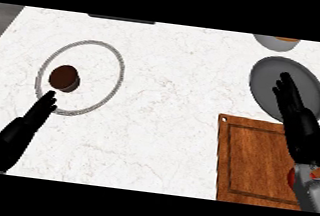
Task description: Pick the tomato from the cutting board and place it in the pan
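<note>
Counter (173,86) is veined white, cutting board (253,162) grained brown, pan (263,82) grey, tomato (291,176) red.

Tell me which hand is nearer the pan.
Right. The right hand is over the cutting board, straight fingers overlapping the pan in view; the left hand is far across the counter, fingertips at the rim of the lid.

Single head view, steeply above counter (166,80)

We see only a red sliver of the tomato (291,176), at the right of the wooden cutting board (253,162). The grey pan (264,80) lies just beyond the board.
</note>
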Available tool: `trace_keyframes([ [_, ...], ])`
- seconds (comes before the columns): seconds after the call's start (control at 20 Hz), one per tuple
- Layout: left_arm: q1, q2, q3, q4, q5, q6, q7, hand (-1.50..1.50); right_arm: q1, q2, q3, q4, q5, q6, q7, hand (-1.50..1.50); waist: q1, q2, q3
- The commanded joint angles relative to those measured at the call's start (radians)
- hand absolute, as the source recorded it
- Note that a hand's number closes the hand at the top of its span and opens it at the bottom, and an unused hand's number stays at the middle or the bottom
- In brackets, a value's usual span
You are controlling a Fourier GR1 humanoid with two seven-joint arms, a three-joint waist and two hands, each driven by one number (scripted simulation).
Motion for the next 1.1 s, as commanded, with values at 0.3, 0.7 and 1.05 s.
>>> trace_keyframes([
  [0.3, -0.161, -0.057, 0.125, -0.056, 0.016, 0.166, 0.079, 0.0, 0.247, -0.242, -0.069, 0.177, -0.152, 0.626, -0.387, 1.5, -0.044, 0.0, -0.012],
  [0.7, -0.214, -0.099, 0.098, -0.06, -0.031, 0.236, 0.125, 0.0, 0.461, -0.366, -0.37, 0.278, 0.039, 0.4, -0.89, -1.5, -0.071, -0.009, -0.015],
  [1.05, -0.271, -0.091, 0.111, -0.04, -0.03, 0.207, 0.171, 0.0, 0.516, -0.697, -0.477, 0.254, 0.106, 0.554, -0.836, -1.5, -0.043, -0.005, -0.02],
])
